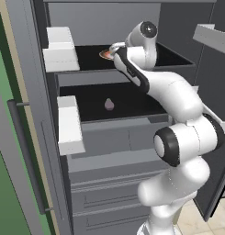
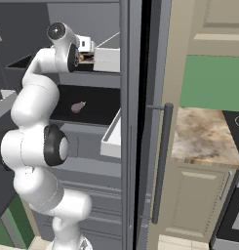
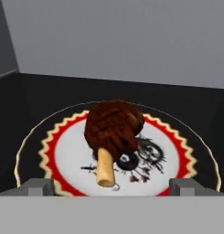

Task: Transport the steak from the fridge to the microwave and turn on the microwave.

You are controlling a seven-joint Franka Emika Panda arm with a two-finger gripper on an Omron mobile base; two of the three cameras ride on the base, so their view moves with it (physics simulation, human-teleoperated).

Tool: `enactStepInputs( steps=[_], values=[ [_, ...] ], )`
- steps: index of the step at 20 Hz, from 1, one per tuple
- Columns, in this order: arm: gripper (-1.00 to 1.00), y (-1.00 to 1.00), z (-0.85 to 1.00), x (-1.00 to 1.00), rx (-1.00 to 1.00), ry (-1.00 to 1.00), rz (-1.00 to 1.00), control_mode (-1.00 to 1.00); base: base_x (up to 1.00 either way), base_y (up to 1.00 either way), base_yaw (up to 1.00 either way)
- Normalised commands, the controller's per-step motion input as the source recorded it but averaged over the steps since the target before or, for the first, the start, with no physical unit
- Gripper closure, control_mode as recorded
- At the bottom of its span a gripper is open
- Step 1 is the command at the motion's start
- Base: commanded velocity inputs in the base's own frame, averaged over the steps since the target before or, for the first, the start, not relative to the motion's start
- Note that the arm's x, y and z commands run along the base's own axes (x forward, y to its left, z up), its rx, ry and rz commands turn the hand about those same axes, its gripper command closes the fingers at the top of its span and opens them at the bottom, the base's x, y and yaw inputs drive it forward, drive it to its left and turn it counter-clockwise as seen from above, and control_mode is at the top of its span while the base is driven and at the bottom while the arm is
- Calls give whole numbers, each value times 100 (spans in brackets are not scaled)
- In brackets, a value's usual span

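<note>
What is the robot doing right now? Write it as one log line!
stage: reaching for steak | steak: on plate, upper fridge shelf | gripper: open, nothing held | lower shelf: small pinkish item

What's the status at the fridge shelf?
Claw open, holding nothing. Steak sits on the plate on the upper fridge shelf, ahead of the fingertips. Nothing between claw and steak.

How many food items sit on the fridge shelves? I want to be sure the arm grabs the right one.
2. The steak lies on the plate on the upper shelf, before the open gripper. A small pinkish bulb sits on the lower shelf. The arm may hide others.
</note>
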Motion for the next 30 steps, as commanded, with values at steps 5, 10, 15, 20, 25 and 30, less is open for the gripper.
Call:
enactStepInputs(
  steps=[5,10,15,20,25,30],
  values=[
    [-100,10,-4,29,0,1,-1,-100,0,0,0],
    [-100,1,0,27,0,1,-1,-100,0,0,0],
    [-100,1,-2,26,0,0,-1,-100,0,0,0],
    [-100,2,-3,22,0,1,-1,-100,0,0,0],
    [-100,0,-5,17,0,1,0,-100,0,0,0],
    [-100,0,-5,10,0,3,0,-100,0,0,0]
  ],
)
